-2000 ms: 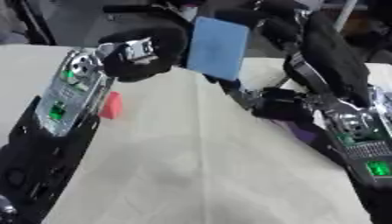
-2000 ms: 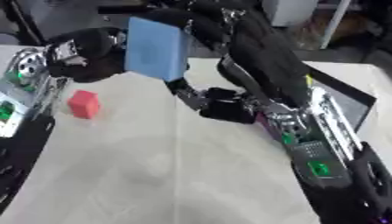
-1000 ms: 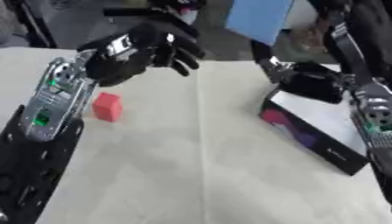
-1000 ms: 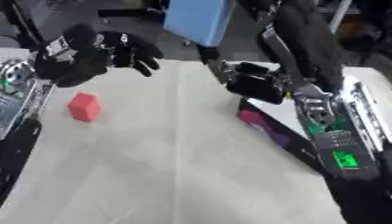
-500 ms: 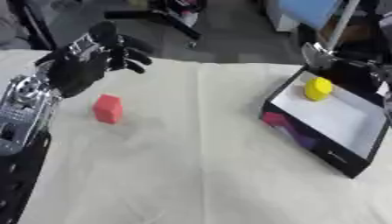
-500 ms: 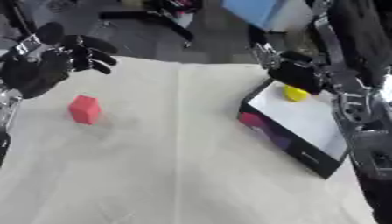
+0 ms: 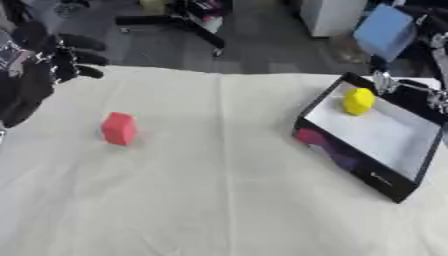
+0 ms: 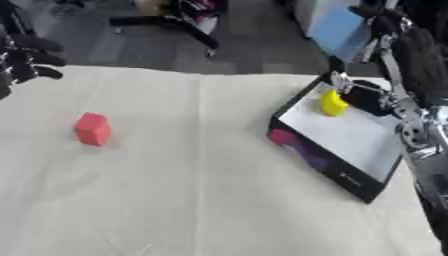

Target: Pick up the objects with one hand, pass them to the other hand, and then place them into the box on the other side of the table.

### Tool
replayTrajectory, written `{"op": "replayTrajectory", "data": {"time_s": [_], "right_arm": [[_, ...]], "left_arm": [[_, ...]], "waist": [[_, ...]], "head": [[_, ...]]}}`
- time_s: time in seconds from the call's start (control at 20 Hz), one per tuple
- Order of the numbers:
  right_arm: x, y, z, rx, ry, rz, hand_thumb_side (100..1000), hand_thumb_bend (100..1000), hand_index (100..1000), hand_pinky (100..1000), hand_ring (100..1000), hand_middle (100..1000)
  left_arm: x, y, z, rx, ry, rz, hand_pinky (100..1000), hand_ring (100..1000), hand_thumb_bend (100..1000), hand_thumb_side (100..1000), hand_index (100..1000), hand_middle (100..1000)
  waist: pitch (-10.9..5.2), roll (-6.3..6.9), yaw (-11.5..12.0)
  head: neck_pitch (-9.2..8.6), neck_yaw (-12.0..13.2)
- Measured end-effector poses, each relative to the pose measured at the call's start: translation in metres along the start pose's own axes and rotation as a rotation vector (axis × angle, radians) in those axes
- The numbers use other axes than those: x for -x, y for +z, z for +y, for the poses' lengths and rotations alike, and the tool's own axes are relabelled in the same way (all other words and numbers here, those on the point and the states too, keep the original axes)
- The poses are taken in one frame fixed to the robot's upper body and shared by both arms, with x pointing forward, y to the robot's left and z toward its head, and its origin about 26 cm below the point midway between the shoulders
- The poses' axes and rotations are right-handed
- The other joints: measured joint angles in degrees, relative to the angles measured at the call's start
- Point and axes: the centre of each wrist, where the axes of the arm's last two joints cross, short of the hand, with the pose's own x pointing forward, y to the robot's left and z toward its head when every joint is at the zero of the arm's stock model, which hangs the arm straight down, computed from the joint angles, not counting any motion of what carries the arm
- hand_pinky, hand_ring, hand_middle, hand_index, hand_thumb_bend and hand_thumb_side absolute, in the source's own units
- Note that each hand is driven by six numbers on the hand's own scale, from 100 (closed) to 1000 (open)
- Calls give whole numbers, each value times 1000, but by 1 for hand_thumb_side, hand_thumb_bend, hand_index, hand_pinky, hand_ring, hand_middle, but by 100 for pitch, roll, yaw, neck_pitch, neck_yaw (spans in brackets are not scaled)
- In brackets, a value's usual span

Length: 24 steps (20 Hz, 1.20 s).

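A light blue block [image 8: 339,33] hangs in the air above the far corner of the black box [image 7: 348,161], and my right hand [image 8: 390,24] is shut on its right side. Inside the box, on its white floor, a yellow object [image 7: 358,100] lies near the far end. A red block [image 7: 118,128] stands on the white cloth at the left. Beyond it, my left hand [image 7: 48,64] hovers over the table's far left edge, open, fingers spread and empty.
The white cloth [image 7: 210,200] covers the table, with a crease down its middle. The box sits askew at the right edge. My right forearm [image 8: 413,70] runs down the right side. Chairs and furniture stand on the dark floor beyond the table.
The blue block passed from between both hands to the right hand alone, which carried it right, over the box. My left hand drew back to the far left.
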Motion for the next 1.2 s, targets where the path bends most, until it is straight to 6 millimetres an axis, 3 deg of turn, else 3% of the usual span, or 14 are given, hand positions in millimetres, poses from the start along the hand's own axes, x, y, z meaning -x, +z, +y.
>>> {"op": "replayTrajectory", "data": {"time_s": [0.5, 0.75, 0.9, 0.95, 1.0, 1.05, 1.2], "right_arm": [[58, 25, 57, -238, 22, 184, 100, 100, 621, 716, 602, 425], [75, 34, 74, -333, 19, 234, 115, 100, 791, 745, 662, 575], [80, 38, 78, -370, 18, 249, 421, 242, 916, 778, 728, 732], [82, 39, 78, -376, 20, 251, 421, 242, 916, 778, 728, 732], [82, 39, 78, -382, 23, 251, 529, 293, 962, 799, 761, 807], [83, 39, 77, -384, 27, 253, 567, 310, 974, 808, 776, 836], [84, 39, 75, -382, 38, 259, 630, 334, 989, 817, 794, 891]], "left_arm": [[-8, 12, 0, -43, -2, -19, 806, 802, 462, 937, 813, 795], [-10, 13, -1, -45, -2, -24, 807, 803, 460, 935, 813, 796], [-9, 14, -1, -46, 1, -22, 807, 804, 458, 937, 814, 796], [-8, 14, -1, -46, 2, -20, 807, 804, 458, 937, 814, 796], [-8, 14, -1, -46, 2, -19, 808, 805, 457, 938, 815, 797], [-8, 14, -1, -45, 3, -19, 808, 805, 457, 938, 816, 797], [-8, 14, -1, -43, 4, -17, 809, 806, 456, 939, 816, 798]], "waist": [[3, 49, 49], [5, 61, 65], [6, 69, 75], [6, 69, 75], [6, 69, 75], [6, 68, 75], [6, 65, 74]], "head": [[49, -100], [100, -150], [140, -169], [147, -174], [147, -177], [148, -180], [149, -189]]}}
